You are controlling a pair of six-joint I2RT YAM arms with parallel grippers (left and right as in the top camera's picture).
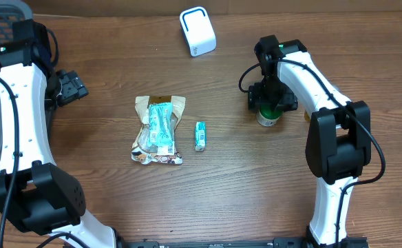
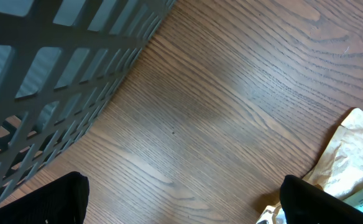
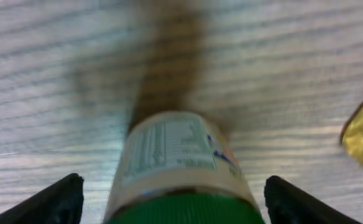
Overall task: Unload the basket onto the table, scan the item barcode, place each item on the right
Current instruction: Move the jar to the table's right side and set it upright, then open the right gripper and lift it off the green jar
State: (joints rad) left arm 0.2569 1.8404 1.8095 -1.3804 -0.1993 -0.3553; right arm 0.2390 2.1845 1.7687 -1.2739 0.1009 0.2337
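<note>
Tipping risk: your right claw [image 3: 175, 202] sits spread either side of the bottle [image 3: 172, 152], not gripping, so an off-centre close could knock it over.

Overhead: looks straight down on the whole wooden table [image 1: 256, 200], from afar. Left wrist: faces down close to the wood, sharing grey basket [image 2: 57, 74] and snack bag [image 2: 349, 155] corner with overhead. Right wrist: peers very near at the green-capped bottle [image 3: 175, 149], likewise shared

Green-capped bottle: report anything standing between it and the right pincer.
Nothing visible does. The green-capped, white-labelled bottle stands between the open fingers of the right pincer, with only the wooden table showing in the gaps on either side.
</note>
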